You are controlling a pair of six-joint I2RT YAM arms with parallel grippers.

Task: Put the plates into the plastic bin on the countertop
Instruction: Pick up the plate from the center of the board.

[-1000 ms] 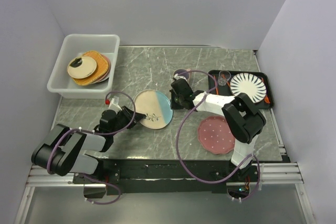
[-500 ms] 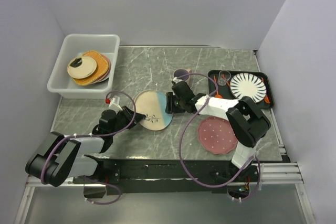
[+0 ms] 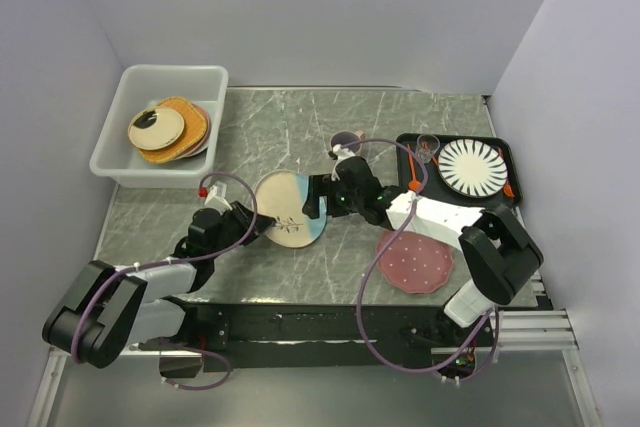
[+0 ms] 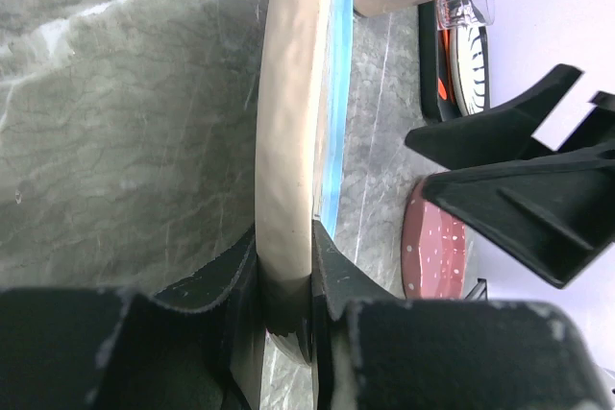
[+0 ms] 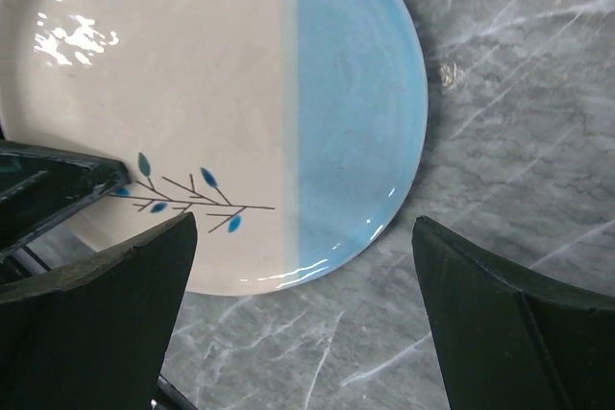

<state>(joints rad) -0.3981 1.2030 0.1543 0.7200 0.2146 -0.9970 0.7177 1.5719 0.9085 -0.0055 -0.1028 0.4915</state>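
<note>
Found cream-and-light-blue plate (image 3: 290, 209) at centre of countertop (image 3: 270, 127), near rim pinched by left gripper (image 4: 285, 276). Found right gripper (image 5: 303, 304) spread wide beside blue edge, holding nothing. Advise firm pinch, lifting clear — then swinging left over plastic bin (image 3: 110, 162), lowering flat onto stacked plates (image 3: 168, 130).

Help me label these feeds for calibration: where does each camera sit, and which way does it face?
Top external: fixed above and behind the robot, looking down on the grey-green marble-look countertop; left gripper and right gripper show.
Left wrist: looks along its clamped fingers at the rim of the cream-and-light-blue round plate, edge-on.
Right wrist: looks down on that plate's face between its open fingers.
Shared: all see the plate.
</note>
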